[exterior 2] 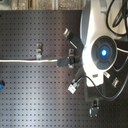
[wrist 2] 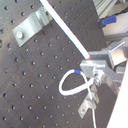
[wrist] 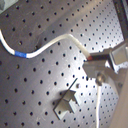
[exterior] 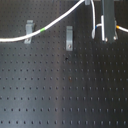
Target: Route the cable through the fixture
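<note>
White cable [wrist 2: 62, 27] sits pinched between the closed fingers [wrist 2: 95, 64].

The thin white cable [exterior 2: 27, 60] lies across the black perforated tabletop [exterior 2: 35, 100], reaching from the second exterior view's left to the white robot arm [exterior 2: 97, 35].

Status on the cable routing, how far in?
Done: the cable already runs past the leaning clip in the first exterior view. In hand: the gripper holds the cable partway along its length. Left: the fixture has no cable in its slot; the cable passes above it.
</note>
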Tool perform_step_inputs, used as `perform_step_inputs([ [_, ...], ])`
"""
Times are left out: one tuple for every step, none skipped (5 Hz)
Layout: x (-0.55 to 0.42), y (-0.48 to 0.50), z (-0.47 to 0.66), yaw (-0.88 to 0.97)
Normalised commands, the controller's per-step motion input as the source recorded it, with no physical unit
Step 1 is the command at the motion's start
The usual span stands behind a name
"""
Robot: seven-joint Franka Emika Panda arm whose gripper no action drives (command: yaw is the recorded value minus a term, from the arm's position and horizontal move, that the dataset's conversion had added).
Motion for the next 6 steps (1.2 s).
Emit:
perform_step_inputs([
  [0.018, -0.148, 0.17, -0.07],
  [-0.085, -0.207, 0.27, -0.32],
  [-0.106, -0.278, 0.12, -0.49],
  [-0.311, -0.289, 0.07, -0.28],
  [-0.466, -0.219, 0.04, 0.0],
  [-0.473, -0.192, 0.07, 0.0],
])
